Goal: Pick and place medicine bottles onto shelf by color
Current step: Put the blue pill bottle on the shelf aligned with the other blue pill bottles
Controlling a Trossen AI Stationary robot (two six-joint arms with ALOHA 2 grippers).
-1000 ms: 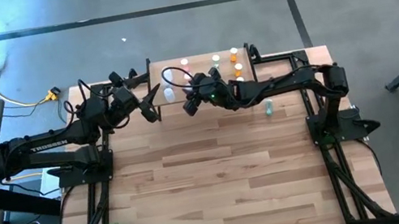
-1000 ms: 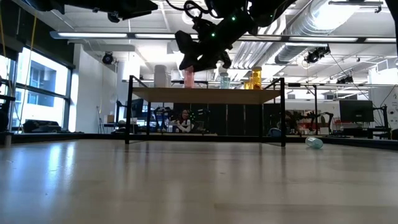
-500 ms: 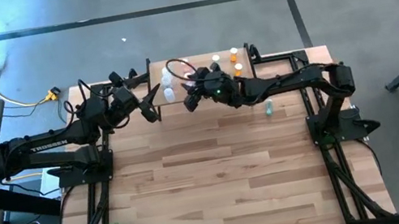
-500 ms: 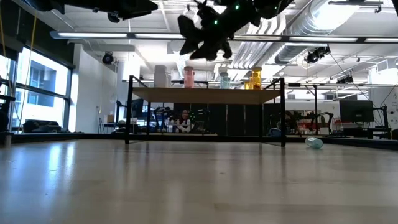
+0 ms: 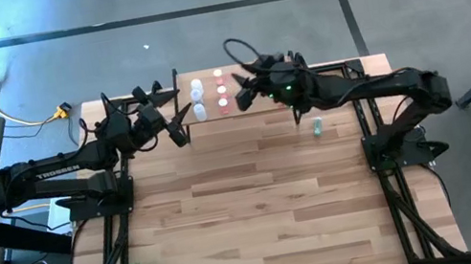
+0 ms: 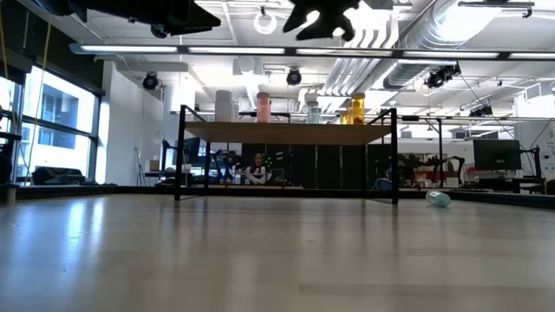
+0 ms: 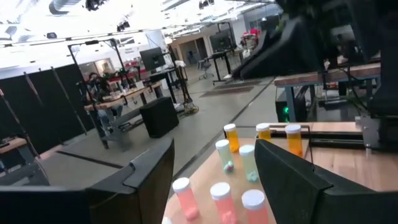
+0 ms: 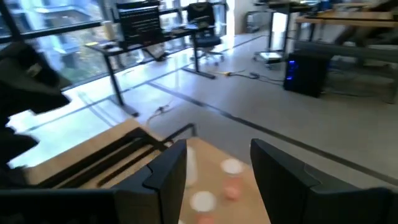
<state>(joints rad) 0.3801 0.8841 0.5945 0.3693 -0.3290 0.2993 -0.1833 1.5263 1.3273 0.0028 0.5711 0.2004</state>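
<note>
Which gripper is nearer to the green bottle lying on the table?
The right gripper: it is above the shelf, not far from the green bottle. The left gripper is at the shelf's other end, farther away.

the shelf is crowded with upright bottles; both pincers hang over it. in front of the shelf the counter lies open, save one fallen green bottle.

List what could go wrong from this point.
1. The green bottle lies on its side on the table; it may roll when grasped.
2. The shelf is crowded with upright bottles; the right gripper, open and empty above them, could topple one when placing the next.
</note>
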